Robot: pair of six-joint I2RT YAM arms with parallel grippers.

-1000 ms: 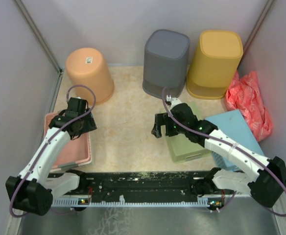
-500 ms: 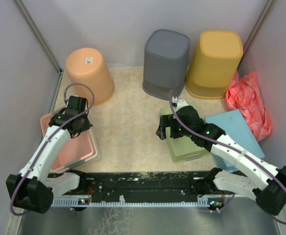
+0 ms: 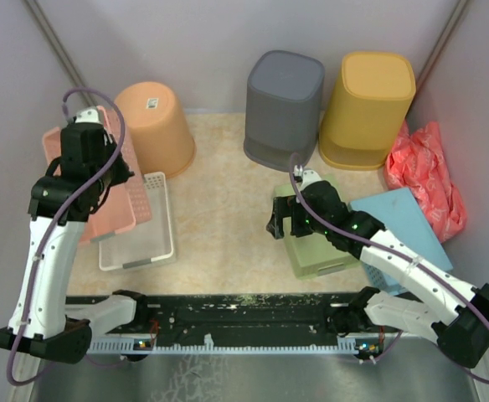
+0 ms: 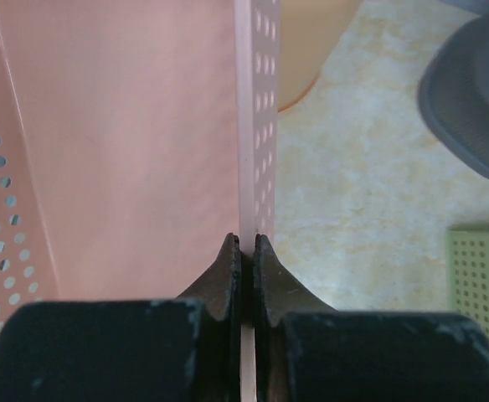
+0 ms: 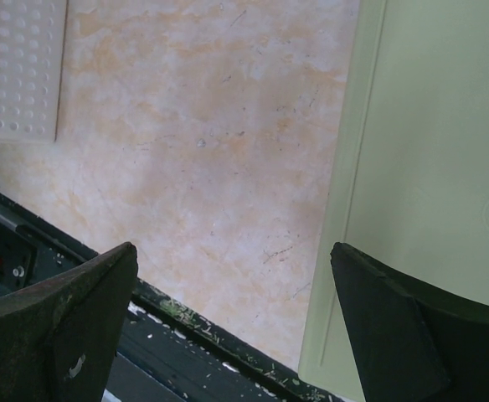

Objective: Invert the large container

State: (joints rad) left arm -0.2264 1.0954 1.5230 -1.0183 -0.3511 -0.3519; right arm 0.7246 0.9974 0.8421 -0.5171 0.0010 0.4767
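Pink perforated plastic, the large container (image 3: 120,205) hangs tilted in the air over a white perforated basket (image 3: 144,239), far left. Our left gripper (image 4: 246,251) pinches its thin wall; our right gripper (image 5: 232,251) gapes wide, holding nothing.

No legible text; unreadable sticker (image 3: 153,104) on orange bucket (image 3: 162,138)

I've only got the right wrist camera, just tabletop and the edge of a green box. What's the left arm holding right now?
Observer: The left claw is shut on the side wall of a pink basket.
Operator: Is that basket lying flat on the table?
Observer: No, the top view shows it held tilted in the air over a white basket.
Operator: What's behind my green box?
Observer: A grey bin and a yellow bin, both mouth down, by the back wall.
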